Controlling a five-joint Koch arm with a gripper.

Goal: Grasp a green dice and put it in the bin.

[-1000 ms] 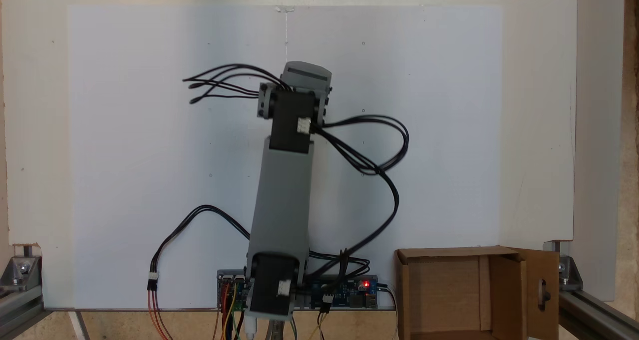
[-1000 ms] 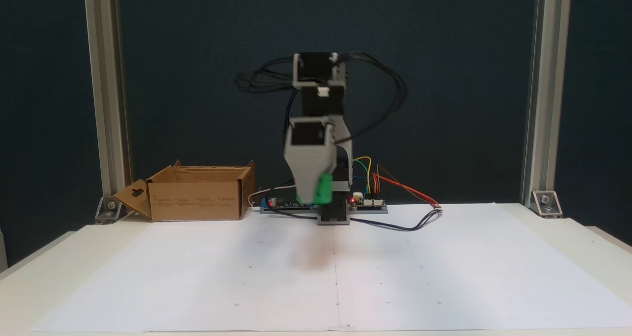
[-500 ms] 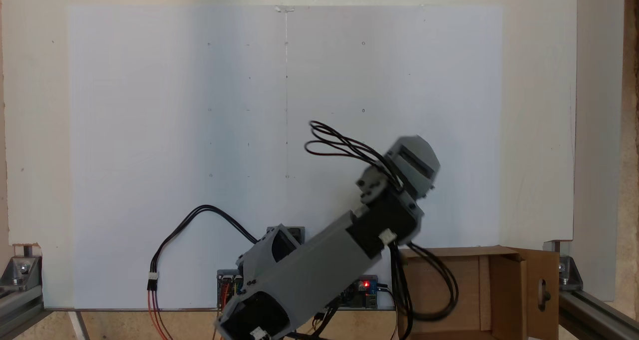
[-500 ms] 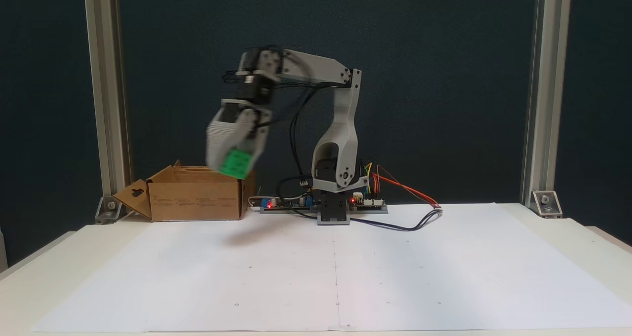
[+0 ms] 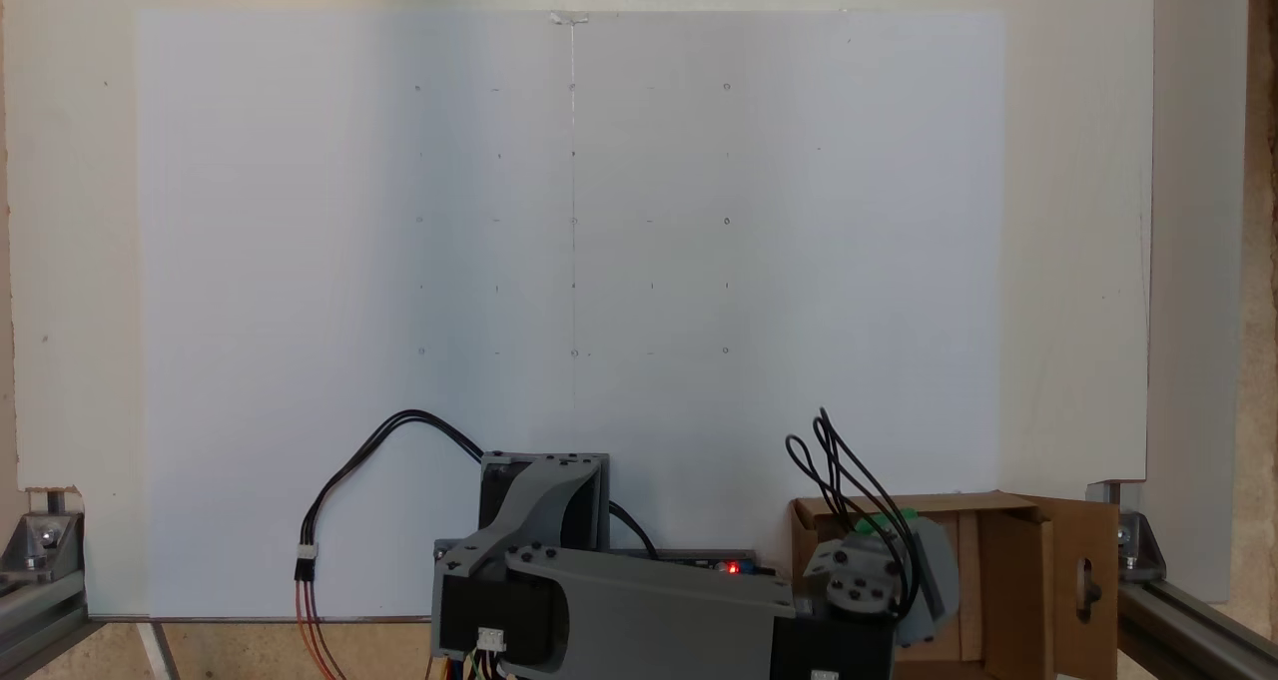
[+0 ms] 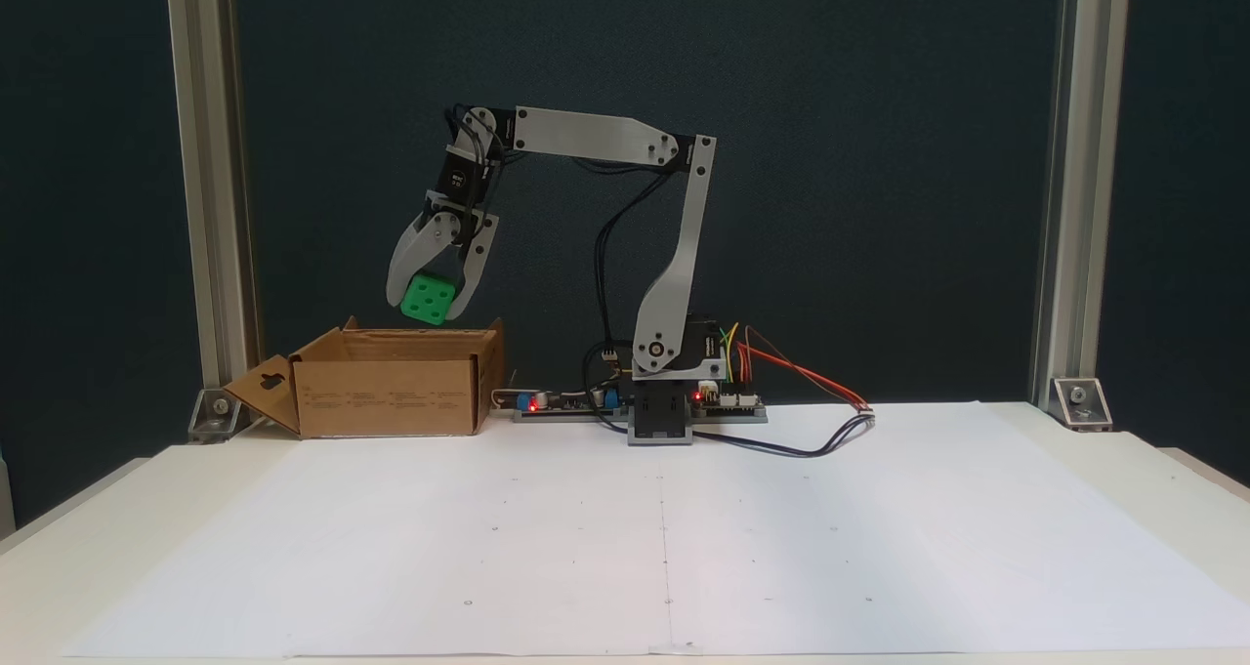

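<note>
Gripper (image 6: 431,306) clamps rounded green dice (image 6: 428,300) – above cardboard bin (image 6: 391,392).

In a fixed view my gripper (image 6: 430,306) hangs over the bin (image 6: 391,392), the dice (image 6: 428,299) between my fingers, above the bin's opening and apart from its rim. The bin stands on my right, at the back edge of the paper sheet (image 6: 664,528). Seen from above, the bin (image 5: 1008,560) sits at the lower right.

even, soft light, faint shadows, both fixed views sharp.
</note>
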